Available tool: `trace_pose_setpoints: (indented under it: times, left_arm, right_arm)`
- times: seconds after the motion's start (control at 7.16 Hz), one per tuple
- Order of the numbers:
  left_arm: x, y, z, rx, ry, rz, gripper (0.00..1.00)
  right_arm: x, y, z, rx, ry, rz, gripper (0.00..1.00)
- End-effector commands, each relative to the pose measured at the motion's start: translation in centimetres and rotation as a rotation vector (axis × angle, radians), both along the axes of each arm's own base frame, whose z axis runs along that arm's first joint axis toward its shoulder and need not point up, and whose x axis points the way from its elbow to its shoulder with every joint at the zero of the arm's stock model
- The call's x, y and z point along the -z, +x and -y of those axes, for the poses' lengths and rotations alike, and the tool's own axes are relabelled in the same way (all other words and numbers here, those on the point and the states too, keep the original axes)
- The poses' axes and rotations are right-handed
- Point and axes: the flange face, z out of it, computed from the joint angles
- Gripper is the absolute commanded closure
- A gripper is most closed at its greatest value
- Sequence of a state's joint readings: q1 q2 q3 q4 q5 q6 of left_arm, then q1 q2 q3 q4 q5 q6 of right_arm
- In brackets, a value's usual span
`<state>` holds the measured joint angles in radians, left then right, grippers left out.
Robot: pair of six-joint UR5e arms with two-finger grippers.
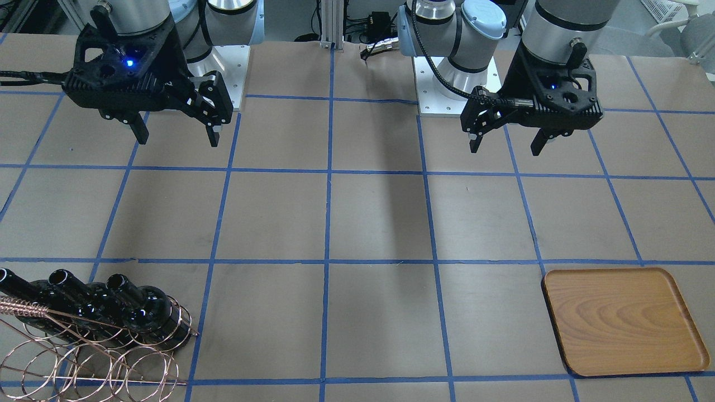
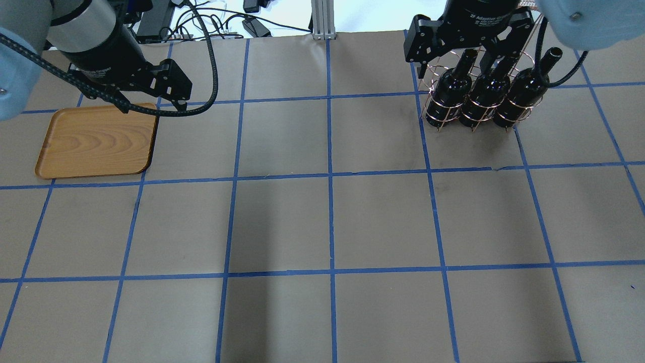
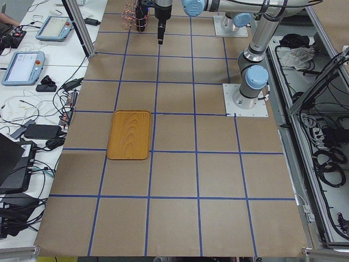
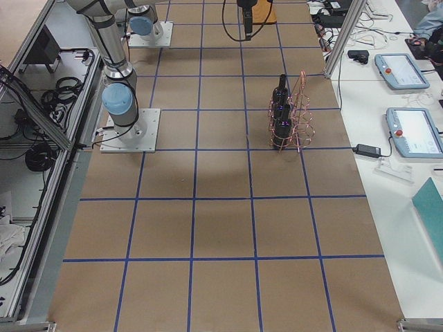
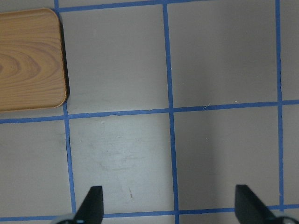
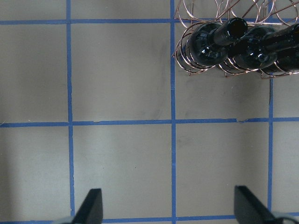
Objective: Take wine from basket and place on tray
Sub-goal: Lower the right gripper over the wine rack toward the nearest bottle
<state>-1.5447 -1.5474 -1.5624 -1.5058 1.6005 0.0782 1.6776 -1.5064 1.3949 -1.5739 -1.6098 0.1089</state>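
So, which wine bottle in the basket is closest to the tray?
The end bottle of the row, on the basket side facing the wooden tray; the middle bottle and far-end bottle are farther.

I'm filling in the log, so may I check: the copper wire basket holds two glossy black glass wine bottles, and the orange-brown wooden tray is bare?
Not quite: the copper wire basket holds three glossy black glass wine bottles, not two, as the overhead exterior view shows. The orange-brown wooden tray is indeed bare.
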Motion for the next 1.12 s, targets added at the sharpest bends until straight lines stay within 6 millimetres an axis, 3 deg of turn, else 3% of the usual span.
trace_pose_setpoints:
  times: [0.0,0.56,0.7,0.98]
  left_arm:
    - [-0.3,0.0,-0.3,0.000,-0.001,0.001,0.00]
    - [0.1,0.0,-0.4,0.003,0.008,0.001,0.00]
    - [0.5,-0.1,-0.4,0.006,0.016,0.001,0.00]
    - [0.5,-0.1,-0.5,0.006,0.017,-0.001,0.00]
  right_arm:
    - [0.1,0.0,0.1,-0.001,0.001,0.001,0.00]
    - [0.2,-1.1,0.6,-0.064,0.003,-0.023,0.00]
    - [0.2,-3.7,1.5,-0.031,0.001,-0.036,0.00]
    - [1.8,-12.2,4.6,-0.052,0.042,-0.071,0.00]
